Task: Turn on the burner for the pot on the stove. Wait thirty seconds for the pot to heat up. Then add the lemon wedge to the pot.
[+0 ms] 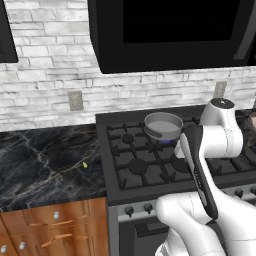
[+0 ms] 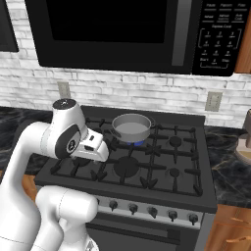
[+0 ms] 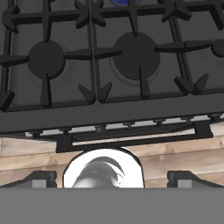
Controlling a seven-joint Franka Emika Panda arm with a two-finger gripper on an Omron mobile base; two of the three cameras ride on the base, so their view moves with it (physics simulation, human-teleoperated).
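The grey pot (image 1: 163,125) (image 2: 131,126) stands on the black stove (image 1: 150,192) (image 2: 147,193), over the rear middle burner (image 1: 165,142) (image 2: 135,143), which glows blue under it. The tiny yellow-green lemon wedge (image 1: 85,164) lies on the dark marble counter left of the stove, far from the pot. My hand (image 2: 94,144) hangs above the stove's front left grates, pointing down. In the hand view my gripper (image 3: 113,178) is open with nothing between its wide-set fingertips (image 3: 41,178), and it looks down on two unlit front burner caps (image 3: 133,54).
A black microwave (image 2: 122,29) hangs low over the stove. Small dark knobs (image 2: 152,212) line the stove's front. The dark marble counter (image 1: 40,155) stretches left, above wooden drawers (image 1: 50,225). A beige object (image 2: 243,147) stands on the counter at the right.
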